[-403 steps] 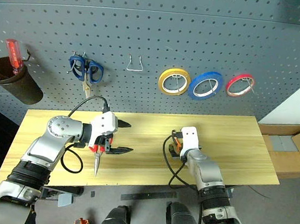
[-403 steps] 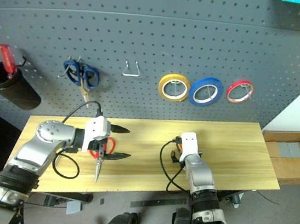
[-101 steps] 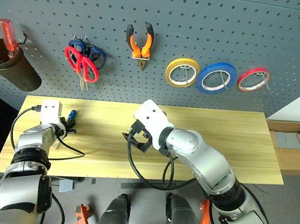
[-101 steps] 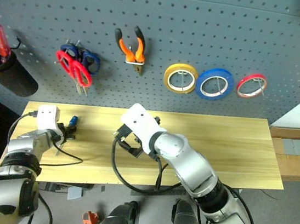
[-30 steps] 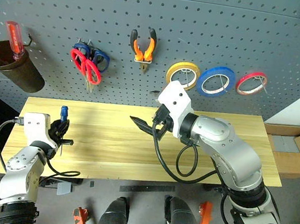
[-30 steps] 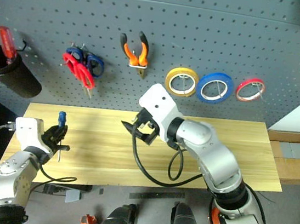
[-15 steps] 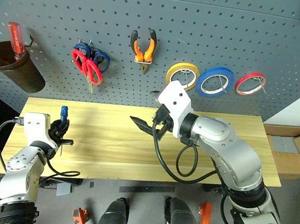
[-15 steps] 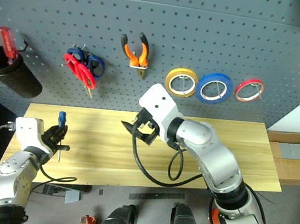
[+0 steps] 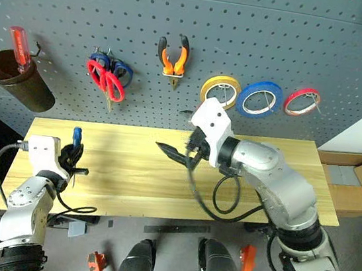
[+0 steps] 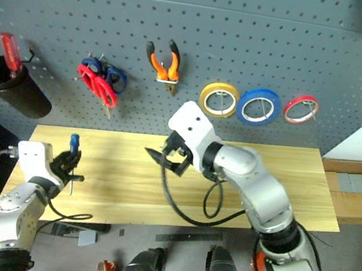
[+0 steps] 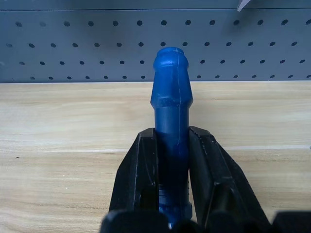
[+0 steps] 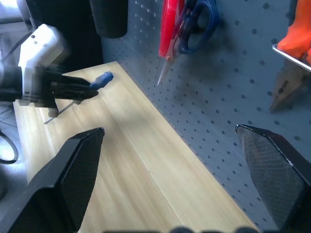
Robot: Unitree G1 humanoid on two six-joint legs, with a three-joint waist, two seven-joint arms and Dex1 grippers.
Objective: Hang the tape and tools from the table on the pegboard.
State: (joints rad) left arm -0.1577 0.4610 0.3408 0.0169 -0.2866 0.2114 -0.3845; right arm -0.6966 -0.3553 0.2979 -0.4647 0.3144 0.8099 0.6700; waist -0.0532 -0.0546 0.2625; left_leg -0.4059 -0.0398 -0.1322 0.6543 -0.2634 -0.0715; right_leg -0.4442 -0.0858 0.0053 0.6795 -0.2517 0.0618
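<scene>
My left gripper [image 9: 71,156] is shut on the blue-handled screwdriver [image 9: 76,137], held just above the left end of the table [image 9: 136,173]. The left wrist view shows the blue handle [image 11: 171,116] clamped between both fingers, pointing at the pegboard [image 9: 281,35]. My right gripper [image 9: 173,152] hangs open and empty over the table's middle, its fingers [image 12: 73,174] spread wide. On the pegboard hang the red-handled scissors [image 9: 105,81], the orange-and-black pliers [image 9: 171,55] and the blue tape [image 9: 259,98].
Blue-handled scissors [image 9: 120,72] hang behind the red ones. A yellow tape ring [image 9: 220,89] and a red tape ring [image 9: 302,101] flank the blue one. A brown cup [image 9: 22,88] holding a red-handled screwdriver [image 9: 17,47] hangs far left. Cardboard boxes [image 9: 354,185] lie beyond the table's right end.
Since the earliest frames, the red scissors and the pliers have gone onto the pegboard. Over the last second my left gripper has stayed still with the screwdriver. The right gripper has barely moved.
</scene>
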